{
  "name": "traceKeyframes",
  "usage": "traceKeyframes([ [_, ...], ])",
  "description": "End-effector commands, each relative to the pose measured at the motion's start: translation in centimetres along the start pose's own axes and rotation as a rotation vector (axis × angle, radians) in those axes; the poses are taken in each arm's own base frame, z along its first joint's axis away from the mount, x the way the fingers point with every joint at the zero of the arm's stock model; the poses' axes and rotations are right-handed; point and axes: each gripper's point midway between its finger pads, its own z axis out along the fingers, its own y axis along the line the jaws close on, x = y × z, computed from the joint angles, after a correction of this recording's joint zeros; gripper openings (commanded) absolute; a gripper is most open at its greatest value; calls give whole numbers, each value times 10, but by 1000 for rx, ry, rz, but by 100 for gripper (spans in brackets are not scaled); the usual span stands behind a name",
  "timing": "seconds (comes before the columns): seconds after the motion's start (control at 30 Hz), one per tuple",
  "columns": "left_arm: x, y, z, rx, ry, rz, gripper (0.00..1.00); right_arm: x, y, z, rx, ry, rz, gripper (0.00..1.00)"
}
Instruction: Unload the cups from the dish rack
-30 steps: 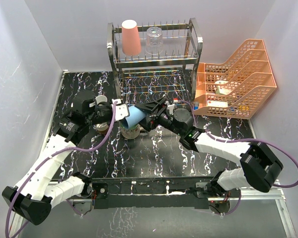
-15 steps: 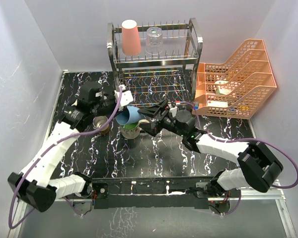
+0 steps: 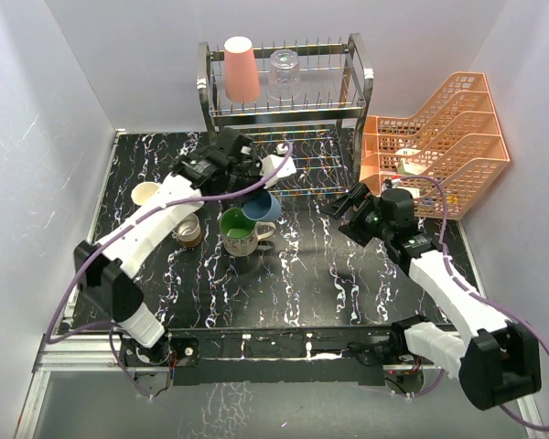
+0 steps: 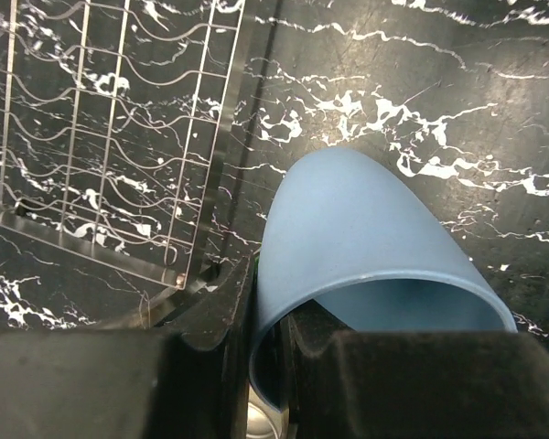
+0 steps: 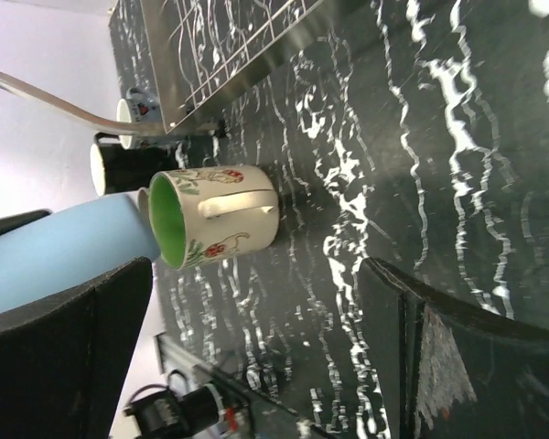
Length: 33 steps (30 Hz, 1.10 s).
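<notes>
My left gripper (image 4: 273, 340) is shut on the wall of the light-blue tumbler (image 4: 366, 238), one finger inside the rim and one outside. From above, this tumbler (image 3: 261, 208) hangs tilted in the air near the cream mug with green inside (image 3: 238, 230), under the left gripper (image 3: 259, 190). My right gripper (image 3: 352, 212) stands open and empty to the right, apart from the cups. The dish rack (image 3: 284, 108) carries a salmon-pink tumbler (image 3: 241, 69) and a clear glass (image 3: 285, 75) on its top tier. A brownish cup (image 3: 188, 229) and a cream-inside cup (image 3: 146, 194) sit on the table at left.
Orange lattice trays (image 3: 439, 151) stand at the right, behind my right arm. In the right wrist view the mug (image 5: 215, 215) appears beside the blue tumbler (image 5: 64, 251), with a black cup (image 5: 119, 169) behind. The rack's lower wire tier (image 4: 101, 137) lies close to the left gripper.
The right gripper let go of the blue tumbler, opened wide and drew back to the right. The left gripper closed on the tumbler and swung it right, near the mug.
</notes>
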Motion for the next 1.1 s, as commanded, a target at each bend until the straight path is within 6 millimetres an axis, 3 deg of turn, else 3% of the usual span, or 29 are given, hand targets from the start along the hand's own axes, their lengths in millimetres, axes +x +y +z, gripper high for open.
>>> traceKeyframes([
  [0.0, 5, 2, 14, -15, 110, -4, 0, -28, 8, -31, 63, -120, -176, 98],
  [0.27, 0, 10, 62, -55, 149, 32, 0, -40, 15, -70, 81, -226, -264, 98],
  [0.53, -15, 1, 97, -1, 163, 42, 0, -51, 32, -90, 82, -264, -319, 98],
  [0.8, 22, -21, 121, 123, 348, 55, 0, -57, 38, -98, 82, -298, -326, 98],
  [1.07, 39, -19, 137, 132, 443, 52, 0, -67, 50, -107, 82, -332, -357, 98],
])
